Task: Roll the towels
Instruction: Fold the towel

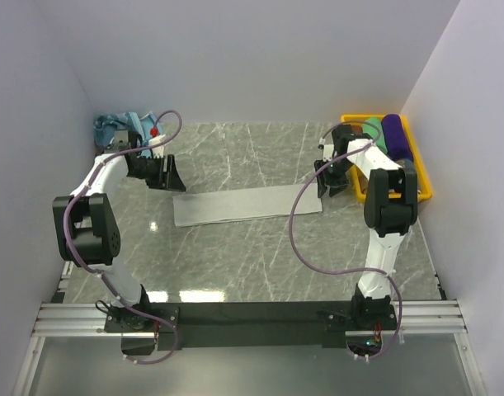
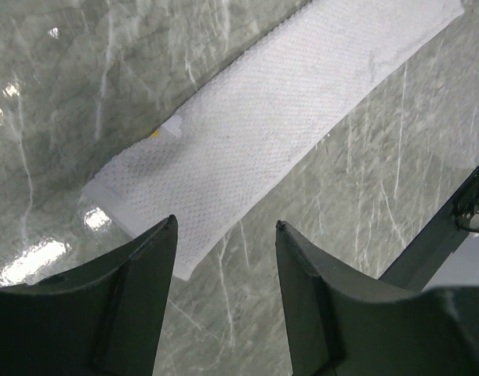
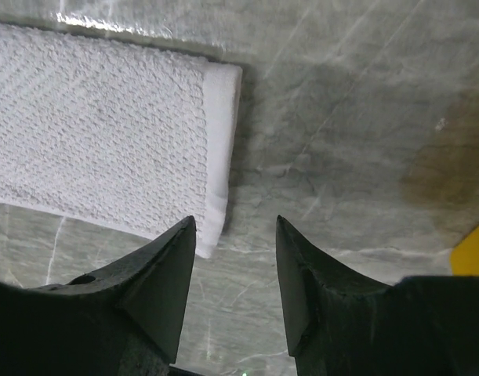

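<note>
Pale grey-white towel point(image 1: 247, 205) lies flat as a long folded strip on the marble table point(image 1: 235, 264).
Left gripper point(image 2: 226, 225) and right gripper point(image 3: 235, 221) hang over its opposite ends, jaws partly open, holding nothing.

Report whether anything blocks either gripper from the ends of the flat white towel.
Nothing visible does. The towel lies flat on the table. The left gripper hangs open near its left end, and the right gripper is open by its right end. The yellow bin sits farther right, apart from it.
</note>
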Controlling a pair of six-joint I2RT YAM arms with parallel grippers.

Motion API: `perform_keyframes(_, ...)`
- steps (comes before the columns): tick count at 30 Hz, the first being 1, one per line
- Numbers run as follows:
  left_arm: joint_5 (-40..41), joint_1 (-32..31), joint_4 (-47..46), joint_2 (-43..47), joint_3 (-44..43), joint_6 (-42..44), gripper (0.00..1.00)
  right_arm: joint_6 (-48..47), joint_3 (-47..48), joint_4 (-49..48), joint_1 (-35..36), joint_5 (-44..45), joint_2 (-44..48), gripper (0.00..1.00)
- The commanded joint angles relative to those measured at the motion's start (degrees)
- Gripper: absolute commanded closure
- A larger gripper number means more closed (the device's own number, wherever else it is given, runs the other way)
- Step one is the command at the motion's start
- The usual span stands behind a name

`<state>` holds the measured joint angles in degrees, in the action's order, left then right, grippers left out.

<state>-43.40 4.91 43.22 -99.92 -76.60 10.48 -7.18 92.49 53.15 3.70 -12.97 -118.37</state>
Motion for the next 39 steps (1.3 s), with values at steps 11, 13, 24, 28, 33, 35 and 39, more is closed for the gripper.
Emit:
perform_keyframes(11,1.56,0.28,2.48,2.54,-1.36,1.12,0.40,3.57,2.17,-2.43,3.50,-1.26,-5.11,0.53)
perform_keyframes(13,1.56,0.45,3.09,2.54,-2.85,1.03,0.40,3.66,2.35,-2.00,3.68,-1.44,-5.47,0.55)
perform_keyframes(24,0.68,1.25,2.83,2.71,-4.18,-0.72,0.40,3.05,0.32,-0.33,1.23,-2.41,-2.49,1.00)
perform_keyframes(28,0.51,1.25,2.39,3.32,-2.95,-0.90,0.40,0.86,3.83,2.65,-3.34,-1.53,0.32,1.00)
perform_keyframes(33,0.42,1.33,1.69,4.29,-1.63,-1.16,0.39,-2.75,8.49,6.44,-5.46,-1.70,2.61,1.00)
perform_keyframes(35,0.33,1.33,1.69,4.29,-1.54,-1.16,0.39,-3.19,9.98,8.20,-5.20,-4.50,3.49,1.00)
perform_keyframes(39,0.07,1.51,1.51,4.73,-0.75,-2.04,0.38,-2.49,12.19,10.13,-2.49,-10.57,4.90,1.00)
